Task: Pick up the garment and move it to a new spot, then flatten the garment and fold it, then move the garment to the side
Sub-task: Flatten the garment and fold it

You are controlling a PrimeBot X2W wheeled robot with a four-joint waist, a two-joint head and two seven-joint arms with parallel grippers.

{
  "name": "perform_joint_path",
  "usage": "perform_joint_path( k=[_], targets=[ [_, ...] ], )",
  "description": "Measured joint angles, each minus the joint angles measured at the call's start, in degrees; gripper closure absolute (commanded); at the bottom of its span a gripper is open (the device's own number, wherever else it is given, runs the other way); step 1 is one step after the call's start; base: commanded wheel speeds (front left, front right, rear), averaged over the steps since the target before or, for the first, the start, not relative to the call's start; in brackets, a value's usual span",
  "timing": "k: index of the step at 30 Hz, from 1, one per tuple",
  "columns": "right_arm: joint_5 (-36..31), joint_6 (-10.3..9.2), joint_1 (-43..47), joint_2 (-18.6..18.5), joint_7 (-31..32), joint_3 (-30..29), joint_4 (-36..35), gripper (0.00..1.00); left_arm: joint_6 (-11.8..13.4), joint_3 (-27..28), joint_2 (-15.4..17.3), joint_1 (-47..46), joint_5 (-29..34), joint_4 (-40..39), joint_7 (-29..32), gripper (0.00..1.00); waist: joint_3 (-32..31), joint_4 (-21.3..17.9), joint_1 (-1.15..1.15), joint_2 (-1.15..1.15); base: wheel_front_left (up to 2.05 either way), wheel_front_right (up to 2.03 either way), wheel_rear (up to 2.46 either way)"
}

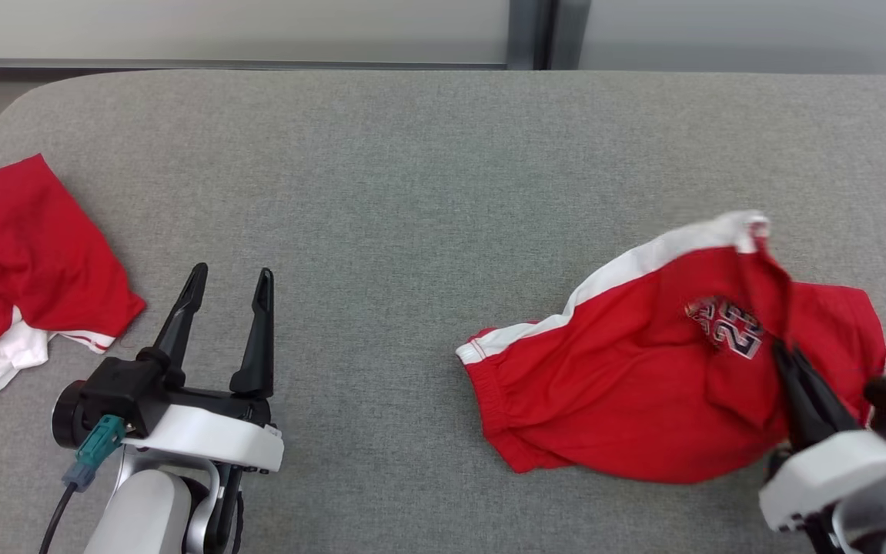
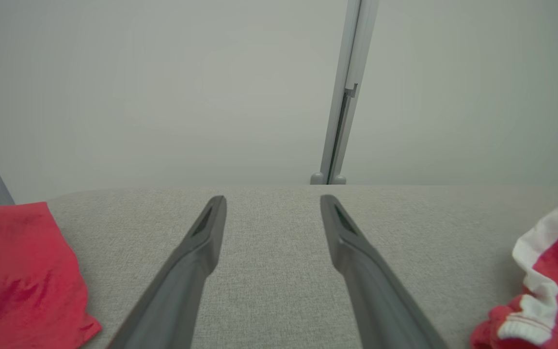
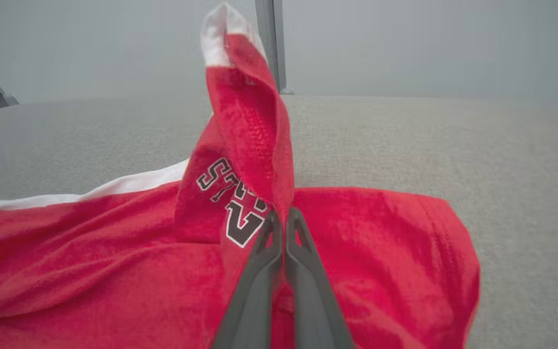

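Far left in the head view you have a second red cloth [image 1: 27, 246] with white trim, crumpled at the left edge of the table [image 1: 412, 169]. The left wrist view has that second red cloth [image 2: 17, 276] low on its left.

Just right of it, your left claw [image 1: 231, 271] sits above grey table with its fingers spread wide, apart from both cloths. The left wrist view shows the same: left claw [image 2: 273, 198] wide, table [image 2: 269, 291] in the gap, a grey post [image 2: 342, 121] on the wall behind.

Right of centre is the garment [image 1: 643, 369], red shorts with a white stripe [image 1: 643, 261] and a number print [image 1: 727, 323]. It lies bunched on the table, well apart from the left claw. An edge of the garment [image 2: 550, 291] shows at the right of the left wrist view.

Far right, your right claw [image 1: 787, 350] is clamped on a fold of the garment just beside the print. In the right wrist view the right claw [image 3: 283, 215] has its fingers tight together, pinching red cloth. A ridge of the garment [image 3: 89, 261] stands up from the pinch, with the white stripe [image 3: 218, 34] at its top and the number print [image 3: 232, 198] on its left flank. The rest lies on the table [image 3: 453, 135].
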Motion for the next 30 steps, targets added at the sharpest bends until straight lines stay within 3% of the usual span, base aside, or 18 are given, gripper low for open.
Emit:
perform_joint_path(
  k=[4,8,9,10,11,12,21,30],
  targets=[
    [1.21,0.0,5.27,2.29,-0.03,-5.06,-0.58,1.0,-0.31,0.21,0.03,0.2,0.24,0.0,0.0,0.0,-0.27,-0.73,0.0,0.0,0.0,0.0,0.0],
    [2.92,0.0,8.4,3.26,-1.01,-6.57,2.56,1.0,-0.38,0.25,0.01,0.5,0.25,0.24,0.0,0.0,-0.48,-1.32,0.0,0.0,0.0,0.0,0.0],
    [3.23,0.0,8.79,3.31,-1.33,-6.5,3.5,0.93,-0.4,0.25,0.01,0.63,0.25,0.32,0.0,0.0,-0.58,-1.41,0.0,0.0,0.0,0.0,0.0],
    [3.47,0.0,8.98,3.38,-2.07,-6.47,4.5,0.59,-0.38,0.26,0.02,0.82,0.25,0.38,0.0,0.0,-0.7,-1.51,0.0,0.0,0.0,0.0,0.0],
    [3.88,0.0,9.0,3.47,-3.02,-6.44,5.09,0.15,-0.38,0.23,-0.02,1.05,0.25,0.52,0.0,0.0,-0.83,-1.58,0.0,0.0,0.0,0.0,0.0],
    [4.02,0.0,8.97,3.48,-4.15,-6.49,5.38,0.0,-0.4,0.16,-0.04,1.22,0.25,0.68,0.0,0.0,-0.99,-1.62,0.0,0.0,0.0,0.0,0.0],
    [2.97,-0.01,8.62,3.53,-13.72,-7.05,-0.56,0.0,0.15,0.47,0.24,3.72,0.23,1.12,0.0,0.0,-3.72,-2.3,0.0,0.01,0.0,0.0,0.0],
    [-0.86,-0.01,6.71,2.05,-11.26,-3.89,-8.31,0.0,1.35,-0.1,0.99,5.42,0.59,-0.41,1.25,0.0,-6.75,-3.15,0.0,0.01,0.0,0.0,0.0]
  ],
)
